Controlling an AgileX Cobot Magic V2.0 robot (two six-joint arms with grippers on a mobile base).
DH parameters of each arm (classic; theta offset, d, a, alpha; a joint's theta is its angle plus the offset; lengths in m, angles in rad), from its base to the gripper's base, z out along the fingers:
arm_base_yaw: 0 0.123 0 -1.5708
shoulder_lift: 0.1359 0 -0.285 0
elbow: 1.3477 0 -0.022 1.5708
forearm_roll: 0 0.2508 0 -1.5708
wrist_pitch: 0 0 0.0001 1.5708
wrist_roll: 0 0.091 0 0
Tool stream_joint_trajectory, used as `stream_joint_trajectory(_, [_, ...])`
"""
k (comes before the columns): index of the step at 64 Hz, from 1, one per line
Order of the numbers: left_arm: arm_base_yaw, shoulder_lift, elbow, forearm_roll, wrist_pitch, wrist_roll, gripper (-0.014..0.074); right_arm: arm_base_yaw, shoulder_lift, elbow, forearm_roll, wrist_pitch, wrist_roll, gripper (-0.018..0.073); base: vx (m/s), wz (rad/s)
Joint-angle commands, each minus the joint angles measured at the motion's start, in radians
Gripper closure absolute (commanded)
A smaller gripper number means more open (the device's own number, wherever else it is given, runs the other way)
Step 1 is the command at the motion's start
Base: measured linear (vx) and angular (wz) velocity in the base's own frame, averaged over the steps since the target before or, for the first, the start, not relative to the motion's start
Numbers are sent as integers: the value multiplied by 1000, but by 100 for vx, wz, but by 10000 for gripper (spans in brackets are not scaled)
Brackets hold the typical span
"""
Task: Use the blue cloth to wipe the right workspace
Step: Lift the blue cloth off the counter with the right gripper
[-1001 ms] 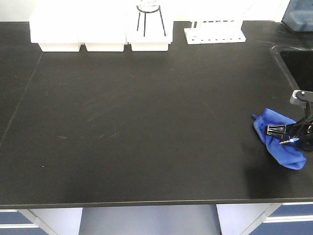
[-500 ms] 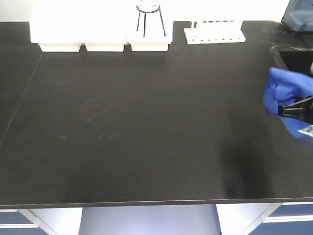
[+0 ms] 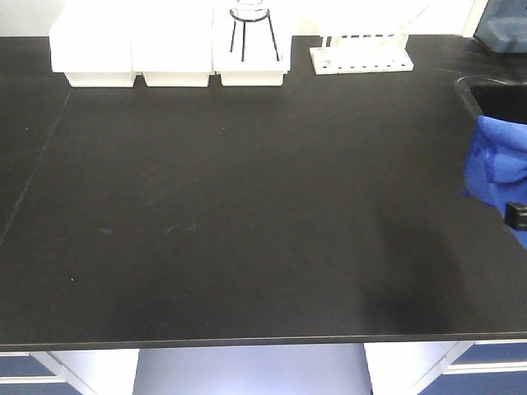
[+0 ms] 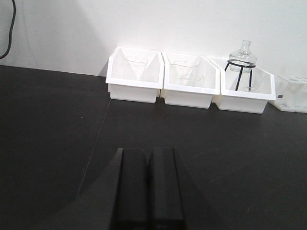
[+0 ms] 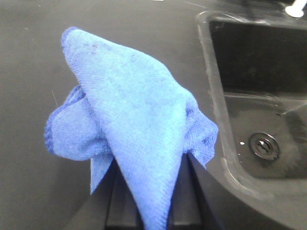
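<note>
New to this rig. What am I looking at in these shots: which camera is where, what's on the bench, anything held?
A two-armed robot with pincer grippers. The front view looks over a black countertop with white bins, a glass flask in one, a tube rack and a sink. The other two cameras sit on the wrists. The left one shows the left gripper shut and empty, facing the bins. The right one shows the right gripper pinching a blue cloth beside the sink.
</note>
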State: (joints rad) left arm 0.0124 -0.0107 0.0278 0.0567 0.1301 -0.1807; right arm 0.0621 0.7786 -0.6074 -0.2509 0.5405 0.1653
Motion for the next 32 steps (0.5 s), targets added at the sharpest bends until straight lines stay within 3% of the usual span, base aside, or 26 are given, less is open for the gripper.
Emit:
stream_joint_trajectory(1, [-4,-16,31,-6,-81,-8,602,0,-29,-29,-11,-37,-13,567,0,0])
stream_joint_trajectory(32, [-4,-16,31,-6,-81,-8,602,0,-42,-29,-11,-26,-12,567,0,0])
